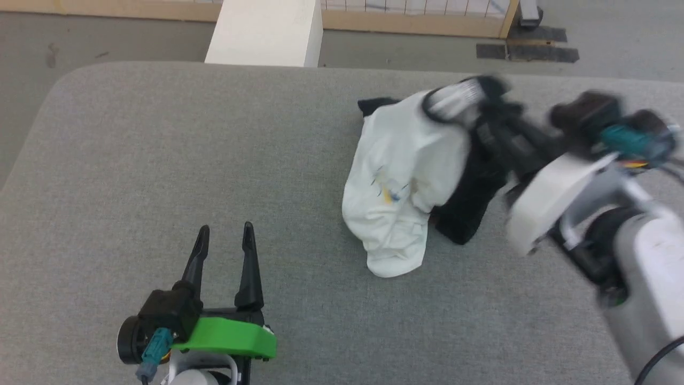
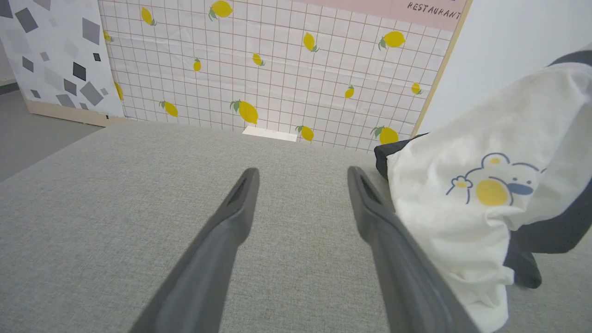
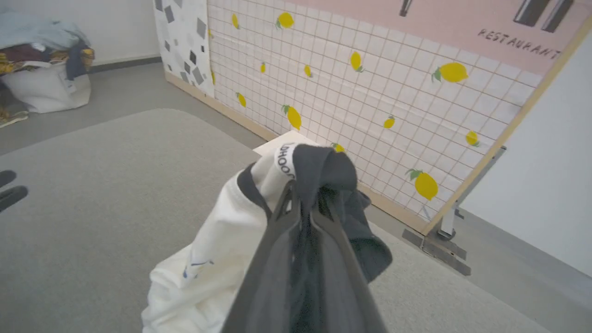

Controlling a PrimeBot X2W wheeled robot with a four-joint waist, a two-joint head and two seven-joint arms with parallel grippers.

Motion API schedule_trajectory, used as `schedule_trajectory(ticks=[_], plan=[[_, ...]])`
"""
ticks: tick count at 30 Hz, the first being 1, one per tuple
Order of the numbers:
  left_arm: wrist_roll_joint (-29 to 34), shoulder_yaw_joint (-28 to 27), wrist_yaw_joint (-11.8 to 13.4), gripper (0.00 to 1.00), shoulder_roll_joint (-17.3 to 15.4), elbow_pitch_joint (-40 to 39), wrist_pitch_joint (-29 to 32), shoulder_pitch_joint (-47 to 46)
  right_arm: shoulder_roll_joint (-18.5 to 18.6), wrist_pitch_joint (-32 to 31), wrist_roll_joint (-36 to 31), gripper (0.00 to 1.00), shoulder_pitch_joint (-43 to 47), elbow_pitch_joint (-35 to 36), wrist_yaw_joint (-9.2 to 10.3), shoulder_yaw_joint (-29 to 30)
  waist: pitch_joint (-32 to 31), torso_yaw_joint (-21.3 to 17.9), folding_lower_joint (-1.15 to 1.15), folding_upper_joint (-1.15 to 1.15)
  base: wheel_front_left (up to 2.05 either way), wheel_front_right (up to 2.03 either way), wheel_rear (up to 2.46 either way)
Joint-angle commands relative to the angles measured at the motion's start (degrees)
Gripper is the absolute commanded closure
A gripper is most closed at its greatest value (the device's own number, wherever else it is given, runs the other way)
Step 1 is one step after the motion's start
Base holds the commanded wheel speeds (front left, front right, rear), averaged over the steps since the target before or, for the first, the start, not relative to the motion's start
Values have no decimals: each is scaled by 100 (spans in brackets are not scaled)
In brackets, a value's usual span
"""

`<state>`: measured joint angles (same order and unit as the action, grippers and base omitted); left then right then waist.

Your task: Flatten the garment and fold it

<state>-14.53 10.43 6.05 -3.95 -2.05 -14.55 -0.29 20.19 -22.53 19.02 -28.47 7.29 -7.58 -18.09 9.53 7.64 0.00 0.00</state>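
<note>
Left gripper (image 1: 225,229): low on the left of my head view. Its fingers are spread wide and hold nothing. It sits over the gray table (image 1: 133,160).
Right gripper (image 3: 303,206): I see it pinched tight on the shirt (image 3: 208,259), on the black cloth at the top, holding that part up.
Shirt spot: right of the middle in my head view. It is bunched up, and its bottom rests on the table.
Black sleeve (image 1: 470,208): hangs at the right side of the white part.
Cartoon print (image 2: 492,187): yellow and blue, at the right of my left wrist view.
Lemon wall (image 2: 277,69): behind the table, at the top of both wrist views.
</note>
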Motion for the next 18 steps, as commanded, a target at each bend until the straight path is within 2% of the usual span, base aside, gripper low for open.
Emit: schedule_trajectory(ticks=[1,8,11,12,13,14,18], plan=[[72,-16,-29,0,16,-7,-45,71,-23,-69,82,100,-14,130,9,-323,-78,-1,0,0,0,0,0],[62,13,-73,0,41,-16,-45,80,103,-415,675,100,593,125,9,-2276,-14,105,0,0,0,0,0],[58,31,-94,0,50,10,-45,38,220,-485,887,100,816,-159,9,-2753,28,172,0,0,0,0,0],[55,39,-100,0,54,21,-45,25,273,-494,948,76,865,-271,9,-2895,40,192,0,0,0,0,0],[53,45,-104,0,56,30,-45,17,298,-473,998,42,904,-360,9,-2940,47,206,0,0,0,0,0],[51,53,-107,0,59,42,-45,12,331,-454,1035,0,930,-458,9,-2969,50,219,0,0,0,0,0],[44,49,-104,0,68,74,-45,22,332,-277,1213,0,903,-529,9,-2762,40,213,0,0,0,0,0]])
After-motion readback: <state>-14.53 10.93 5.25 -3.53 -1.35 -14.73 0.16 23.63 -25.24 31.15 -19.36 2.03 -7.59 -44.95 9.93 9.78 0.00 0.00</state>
